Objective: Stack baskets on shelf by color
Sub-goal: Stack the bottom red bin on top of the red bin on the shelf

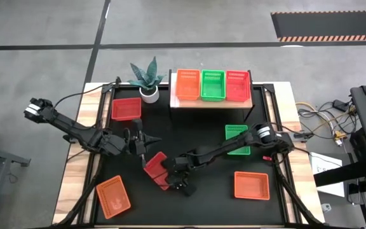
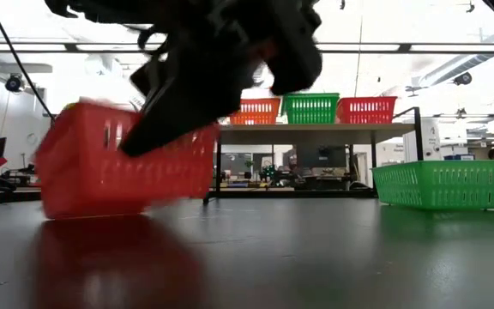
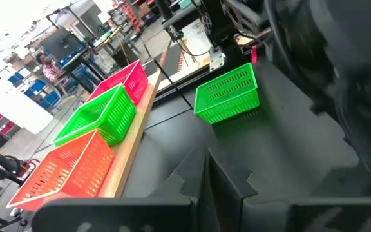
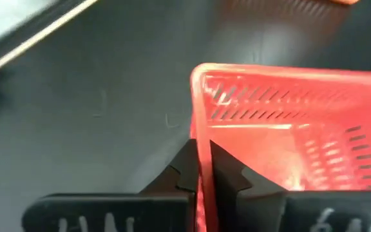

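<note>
- Baskets of shallow plastic mesh lie about the black surface; three stand side by side on the pale-wood shelf at its far edge: an orange basket, a green basket and a red basket
- the right pincer is near the middle of the surface, its fingers clamped narrow over the rim of a red mesh basket; in the low view that basket is tilted, one end up off the surface
- the left pincer is just beside that basket, towards the shelf, fingers pressed together, holding nothing
- another red basket lies by a small potted plant in a white pot
- a second green basket lies partly under the right arm
- two more orange baskets lie near the front: one at the left corner, one to the right
</note>
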